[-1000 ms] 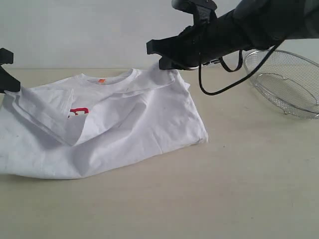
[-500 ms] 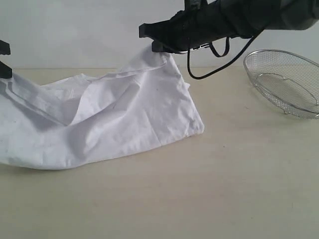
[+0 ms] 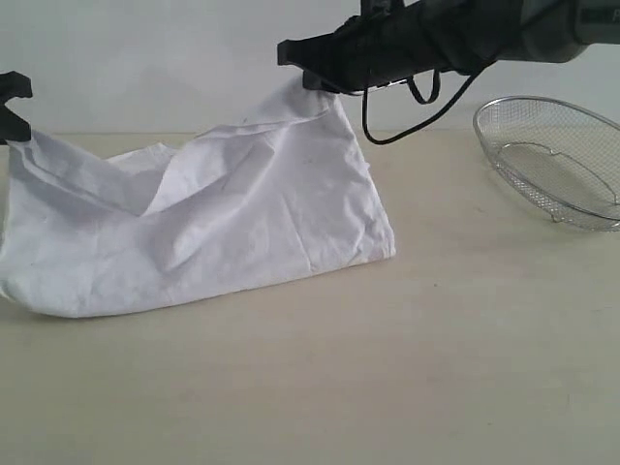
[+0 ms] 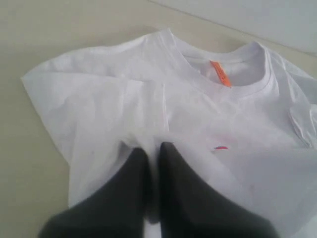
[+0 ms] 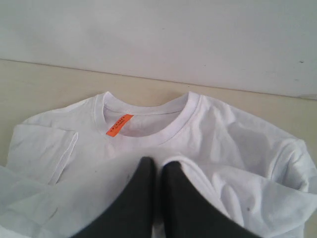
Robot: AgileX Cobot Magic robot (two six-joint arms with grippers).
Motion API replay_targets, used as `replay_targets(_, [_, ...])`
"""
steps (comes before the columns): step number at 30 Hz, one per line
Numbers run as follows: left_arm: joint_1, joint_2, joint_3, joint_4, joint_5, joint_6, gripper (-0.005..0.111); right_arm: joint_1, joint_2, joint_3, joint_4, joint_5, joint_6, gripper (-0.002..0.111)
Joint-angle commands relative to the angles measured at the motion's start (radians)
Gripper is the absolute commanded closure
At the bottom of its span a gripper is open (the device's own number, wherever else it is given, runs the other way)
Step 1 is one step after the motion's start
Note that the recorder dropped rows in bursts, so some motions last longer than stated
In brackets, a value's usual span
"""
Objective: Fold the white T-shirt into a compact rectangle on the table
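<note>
Exterior view: the shirt (image 3: 242, 213) sits on the left part of the table (image 3: 436, 368). Two bits of it are held up off the table. The right gripper (image 3: 315, 85) is pinched tight on the cloth at the far side. The left gripper (image 3: 14, 114) is pinched tight on the cloth at the left edge. A basket (image 3: 552, 160) sits far right, well apart from the shirt.
</note>
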Motion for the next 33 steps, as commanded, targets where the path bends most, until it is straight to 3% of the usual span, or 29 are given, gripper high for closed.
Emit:
replay_targets(1, [-0.005,0.018,-0.023,-0.013,-0.042,0.006,0.102,-0.032,0.027,-0.042,0.012,-0.011,-0.012,0.108])
replay_targets(11, [-0.005,0.046,-0.023,-0.013,-0.077,0.021,0.102,-0.032,0.124,-0.152,0.024,0.046,-0.015,0.108])
replay_targets(24, [-0.005,0.064,-0.023,-0.013,-0.085,0.028,0.102,-0.032,0.147,-0.153,0.024,0.028,-0.057,0.107])
replay_targets(26, [-0.003,0.062,-0.023,-0.013,-0.087,0.028,0.102,-0.032,0.154,-0.153,0.024,0.036,-0.066,0.099])
replay_targets(29, [-0.003,0.064,-0.023,0.001,-0.085,0.028,0.098,-0.032,0.162,-0.153,0.02,0.038,-0.071,0.07])
replay_targets(31, [-0.003,0.064,-0.023,0.023,-0.079,0.028,0.085,-0.032,0.169,-0.153,0.02,0.031,-0.069,0.046])
replay_targets(32, [-0.003,0.064,-0.023,0.025,-0.071,0.028,0.076,-0.032,0.169,-0.153,0.015,0.029,-0.066,0.038])
replay_targets(33, [-0.001,0.064,-0.023,0.025,-0.069,0.028,0.065,-0.032,0.169,-0.153,0.009,0.031,-0.064,0.038])
